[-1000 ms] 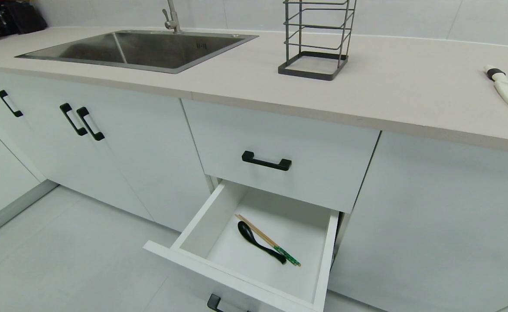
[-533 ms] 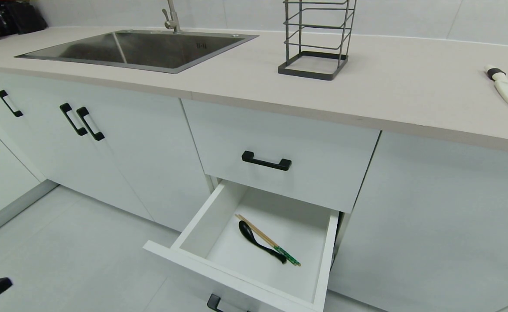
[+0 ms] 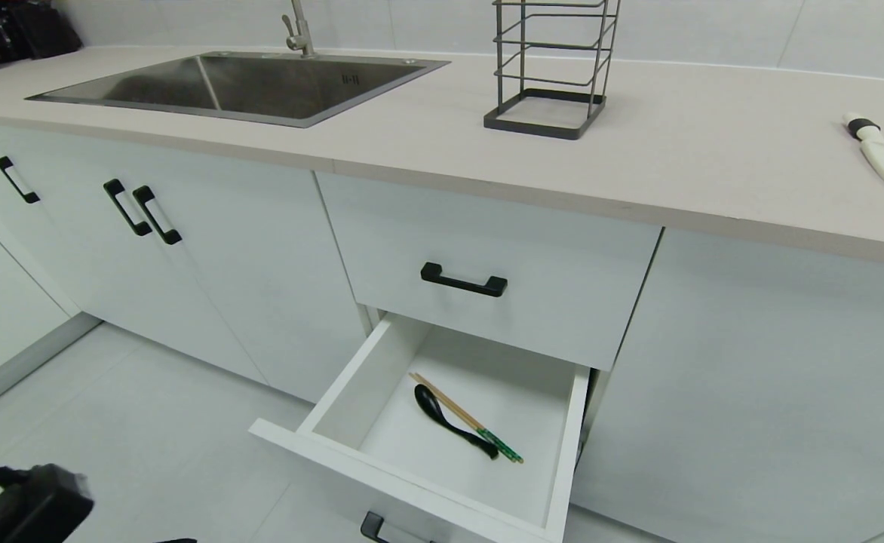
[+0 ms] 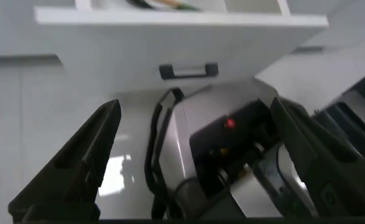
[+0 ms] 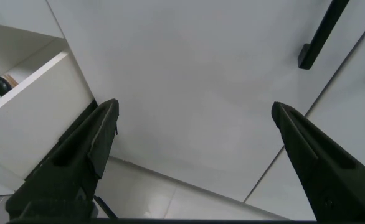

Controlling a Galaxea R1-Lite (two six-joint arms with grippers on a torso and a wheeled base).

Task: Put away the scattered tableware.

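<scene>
Two pieces are already in the open lower drawer point(image 3: 348, 381), just so you know: a black spoon point(image 3: 428, 401) and a pair of chopsticks point(image 3: 466, 417) lying right against each other, both angled across the drawer floor. One white knife with a black band point(image 3: 883, 154) is out on the countertop point(image 3: 713, 151), way over on the right end, well apart from the wire rack point(image 3: 536, 130) and the sink point(image 3: 261, 83).

Your left gripper point(image 4: 195, 106) is spread wide with nothing in it, down low in front of the drawer's front panel point(image 4: 182, 37) and facing its black handle point(image 4: 187, 70). Your right gripper point(image 5: 195, 106) is also wide apart and empty, facing a plain white cabinet front, with the drawer's corner off to one side and a dark rounded bit that looks like the spoon poking over its edge. The upper drawer point(image 3: 563, 302) right above the open one is closed.
</scene>
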